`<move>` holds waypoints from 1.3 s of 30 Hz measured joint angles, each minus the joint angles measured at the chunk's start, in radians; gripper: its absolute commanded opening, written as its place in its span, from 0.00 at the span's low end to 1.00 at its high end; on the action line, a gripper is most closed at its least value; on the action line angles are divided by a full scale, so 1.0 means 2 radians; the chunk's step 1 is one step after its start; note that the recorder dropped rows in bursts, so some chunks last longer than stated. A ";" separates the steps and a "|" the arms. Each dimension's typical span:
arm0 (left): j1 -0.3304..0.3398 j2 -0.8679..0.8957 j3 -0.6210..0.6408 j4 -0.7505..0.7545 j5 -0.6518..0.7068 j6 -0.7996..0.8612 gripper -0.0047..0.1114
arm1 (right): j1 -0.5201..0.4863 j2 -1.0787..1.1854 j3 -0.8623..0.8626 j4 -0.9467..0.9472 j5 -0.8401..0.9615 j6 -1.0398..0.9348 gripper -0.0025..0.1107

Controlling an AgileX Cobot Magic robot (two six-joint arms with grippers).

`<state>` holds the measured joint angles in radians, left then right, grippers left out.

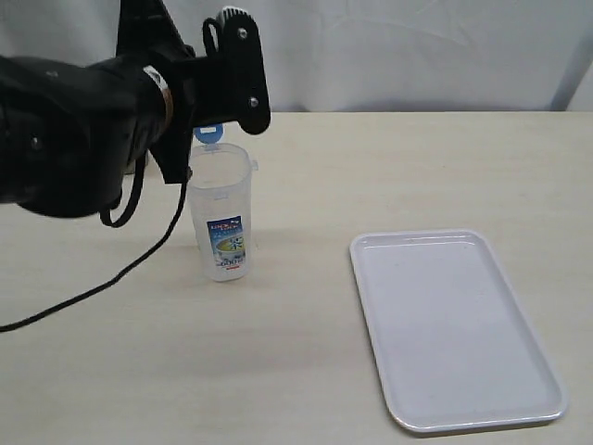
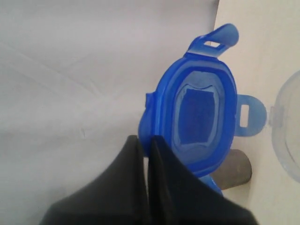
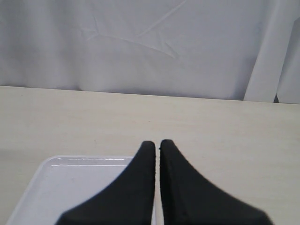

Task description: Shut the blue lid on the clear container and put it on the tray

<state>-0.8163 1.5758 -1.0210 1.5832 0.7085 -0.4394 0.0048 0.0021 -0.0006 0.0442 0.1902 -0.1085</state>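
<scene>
Blue lid [image 2: 197, 117] in the tight pinch of the left pincer [image 2: 146, 139], just above the clear container [image 1: 222, 218].

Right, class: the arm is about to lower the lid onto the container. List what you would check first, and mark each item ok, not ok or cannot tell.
1. The left gripper has a grip on the blue lid: ok, it is pinched at its edge.
2. The clear container is upright with its mouth open: ok.
3. The lid is centred over the mouth: not ok. In the left wrist view the container's rim lies beside the lid.
4. The lid flaps are swung outward: ok for the two that show, cannot tell for the others.
5. The tray has room for the container: ok, nothing lies on it.
6. The right gripper is out of the way: ok, it is shut and holds nothing.
</scene>
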 measured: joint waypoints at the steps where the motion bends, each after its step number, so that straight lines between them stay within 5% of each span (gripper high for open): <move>1: -0.007 0.000 0.012 0.020 0.002 -0.021 0.04 | 0.000 0.000 0.000 0.000 0.000 0.000 0.06; 13: -0.047 0.000 0.048 0.060 0.056 -0.074 0.04 | 0.000 0.000 0.000 0.000 0.000 0.000 0.06; 39: -0.071 -0.001 0.090 0.077 0.092 -0.129 0.04 | 0.000 0.000 0.000 0.000 0.000 0.000 0.06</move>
<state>-0.9588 1.5741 -0.8413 1.7365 0.8931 -0.6981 0.0048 0.0021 -0.0006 0.0442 0.1902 -0.1085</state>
